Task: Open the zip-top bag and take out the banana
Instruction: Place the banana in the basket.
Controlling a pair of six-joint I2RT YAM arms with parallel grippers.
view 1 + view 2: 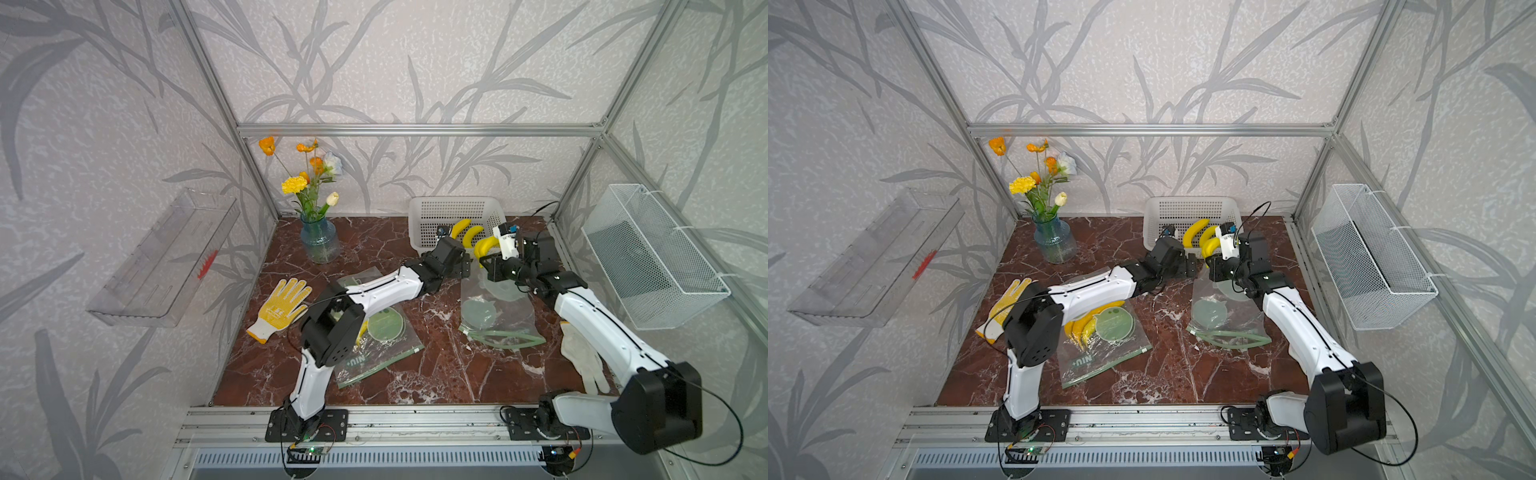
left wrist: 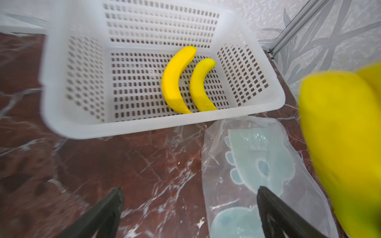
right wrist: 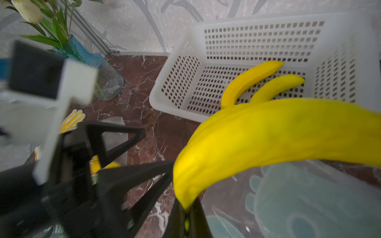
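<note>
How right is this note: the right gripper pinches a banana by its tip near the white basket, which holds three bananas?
Wrong on the count: the white basket holds two, a longer banana and a shorter banana, as the left wrist view shows. The rest stands: the right gripper pinches the held banana by its tip near that basket.

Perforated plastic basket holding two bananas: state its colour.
The perforated plastic basket is white, seen best in the left wrist view.

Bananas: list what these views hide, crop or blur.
Held banana: right wrist view's edge crops its far end; left wrist view blurs it.
Bagged bananas: left arm covers most in the top left view; count unclear.
Basket bananas: longer one's lower end behind the left arm in the top left view.
</note>
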